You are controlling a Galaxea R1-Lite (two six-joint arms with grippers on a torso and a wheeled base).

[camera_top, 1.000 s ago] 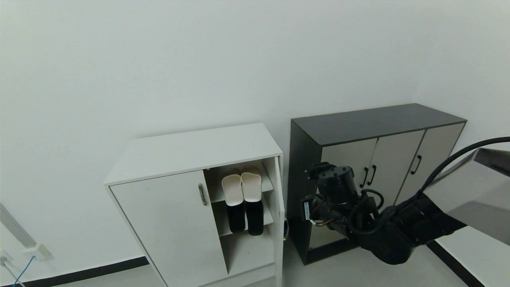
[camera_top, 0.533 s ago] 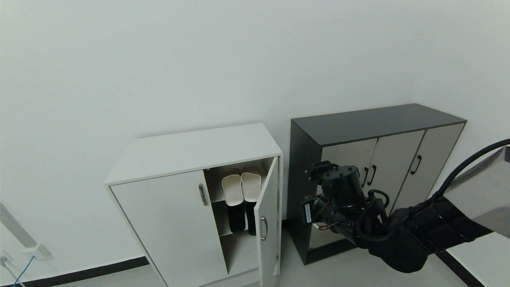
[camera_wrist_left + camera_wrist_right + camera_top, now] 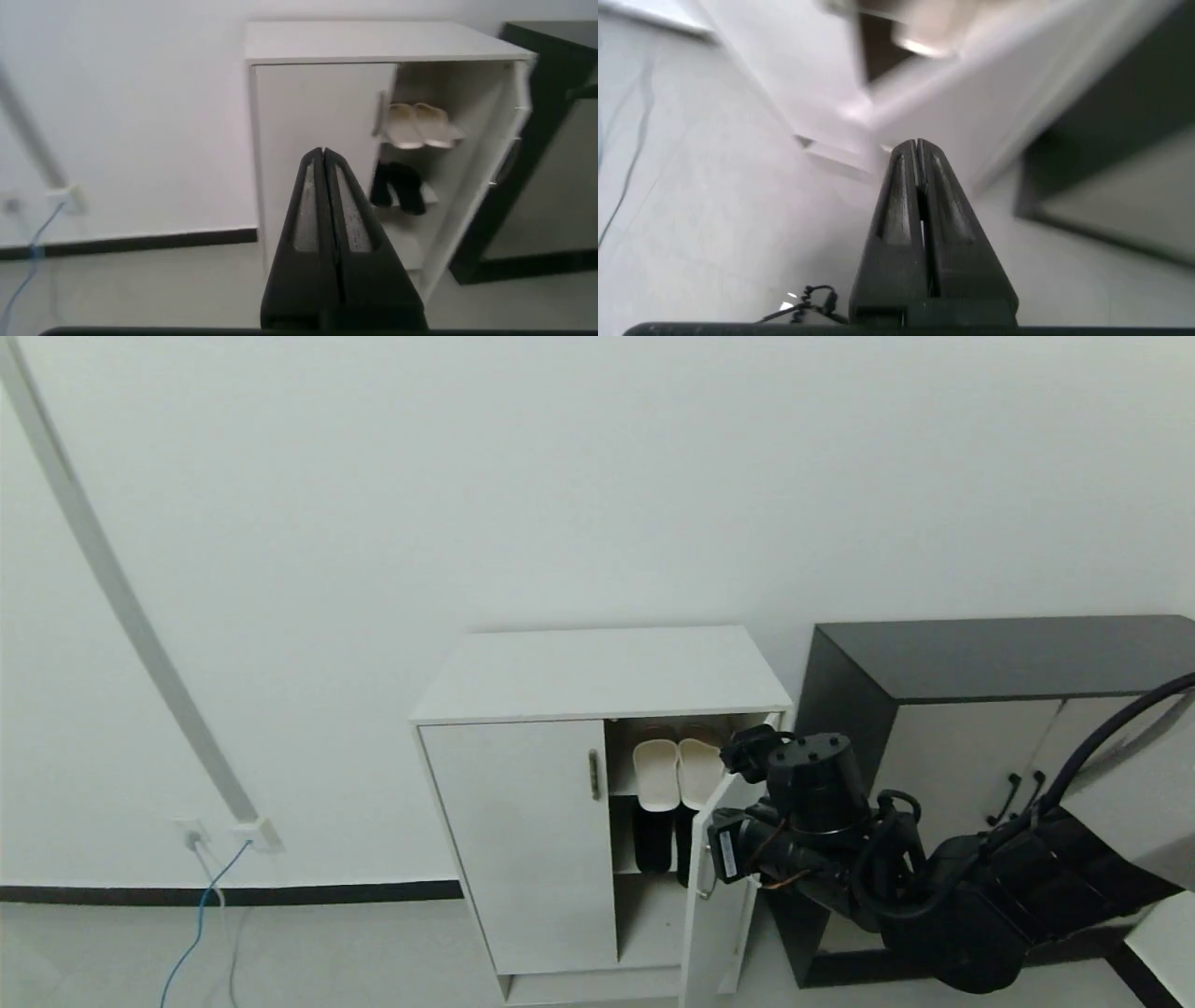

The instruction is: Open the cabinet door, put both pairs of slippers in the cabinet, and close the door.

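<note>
Both jaws are pinched together, empty. The door hangs half ajar on the cabinet. A glancing push from the right arm could slip off, or the door could snag the white slippers.

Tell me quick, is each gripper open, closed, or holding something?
Left gripper: closed, holding nothing.
Right gripper: closed, holding nothing.

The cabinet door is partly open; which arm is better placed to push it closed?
Probably right: the right gripper is beside the door; the left gripper is farther back from the cabinet.
</note>
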